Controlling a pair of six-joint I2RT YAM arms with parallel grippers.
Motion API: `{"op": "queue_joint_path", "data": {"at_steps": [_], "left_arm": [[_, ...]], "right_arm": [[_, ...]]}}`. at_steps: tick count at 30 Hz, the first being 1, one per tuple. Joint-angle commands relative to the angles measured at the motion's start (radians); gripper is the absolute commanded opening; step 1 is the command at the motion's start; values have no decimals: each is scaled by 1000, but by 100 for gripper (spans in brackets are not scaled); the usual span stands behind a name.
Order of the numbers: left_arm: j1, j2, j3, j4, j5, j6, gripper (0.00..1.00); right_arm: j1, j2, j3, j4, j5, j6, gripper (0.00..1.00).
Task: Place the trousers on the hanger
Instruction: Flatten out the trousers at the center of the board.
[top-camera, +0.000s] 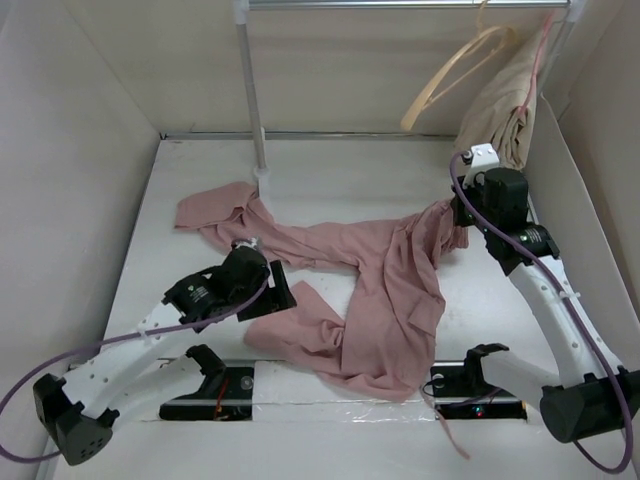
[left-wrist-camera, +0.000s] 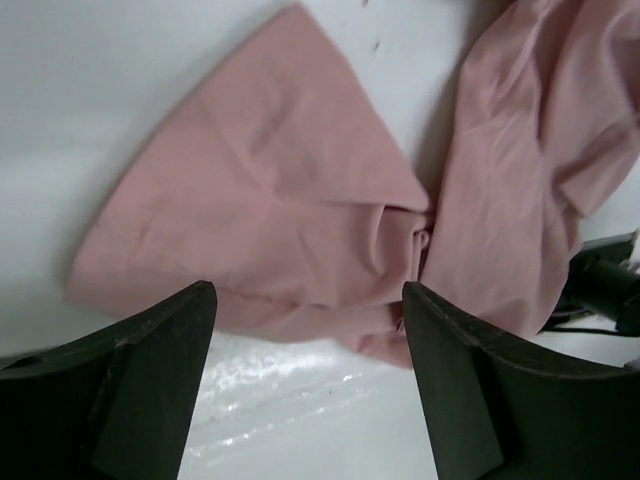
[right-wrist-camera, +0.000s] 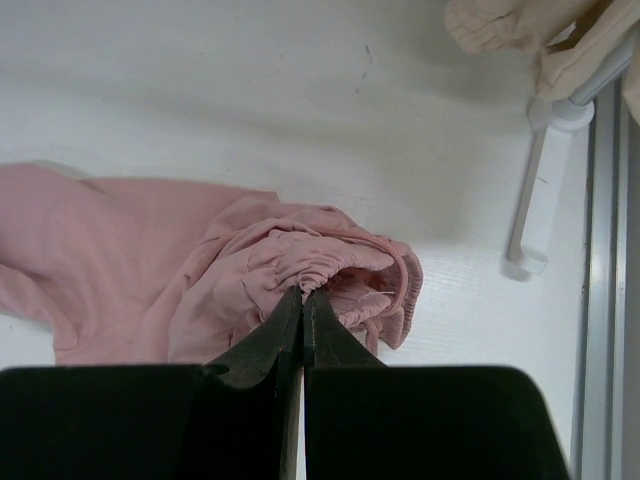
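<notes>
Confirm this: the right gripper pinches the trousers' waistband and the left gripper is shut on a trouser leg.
Wrong on the left gripper: the left wrist view shows it open over the trouser leg, gripping nothing. The right gripper does pinch the trousers' waistband.

right gripper (right-wrist-camera: 303, 293) at bottom centre, dark fingers pressed together with no gap, tips pinching the gathered elastic waist of the trousers (right-wrist-camera: 200, 270). dusty-pink cloth bunches up at the tips and spreads off to the left, lying flat on the white table (right-wrist-camera: 250, 120). waistband edge curls round just right of the tips. beige garment (right-wrist-camera: 505, 28) hangs in the top right corner. white rack post (right-wrist-camera: 545, 185) stands beneath it, well apart from the trousers.
</notes>
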Motion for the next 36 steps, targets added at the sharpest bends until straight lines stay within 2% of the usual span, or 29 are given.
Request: {"op": "queue_joint_path", "data": {"at_steps": [1,3,5,7,10,13,15,20,22,25,27,31,34,36], "left_arm": [[-55,27,26,-121,25,-146,72],[-76,-31,-18,-127,49,-287,74],[-85,-138,-77,-124,33,-377,95],[-85,-196,-108,-101,14,-462,99],[-85,-159,-153,-66,17,-425,99],[-95,-1,-149,-23,11,-359,99],[-95,33,-139,-19,-47,-339,99],[-104,87,-132,-22,-15,-293,99],[-119,78,-141,-25,-4,-300,96],[-167,69,-173,-26,95,-329,87],[-209,70,-171,-36,127,-360,86],[-236,49,-217,-12,109,-521,84],[-236,38,-259,62,63,-579,75],[-236,50,-270,86,33,-598,58]], "right_arm": [[-4,23,58,47,-24,-28,0],[-13,37,85,23,-32,-43,0],[-13,38,97,12,-44,-55,0],[-13,29,94,13,-77,-60,0],[-13,17,82,19,-108,-60,0],[-3,17,75,16,-122,-60,0],[-3,15,73,10,-122,-58,0],[-3,3,74,-5,-116,-63,0],[-3,0,76,-11,-119,-65,0],[-3,1,81,-16,-130,-66,0],[-3,0,90,-20,-135,-71,0],[-3,-11,93,-27,-147,-75,0],[-3,-22,85,-25,-168,-77,0],[-3,-26,79,-28,-176,-78,0]]}}
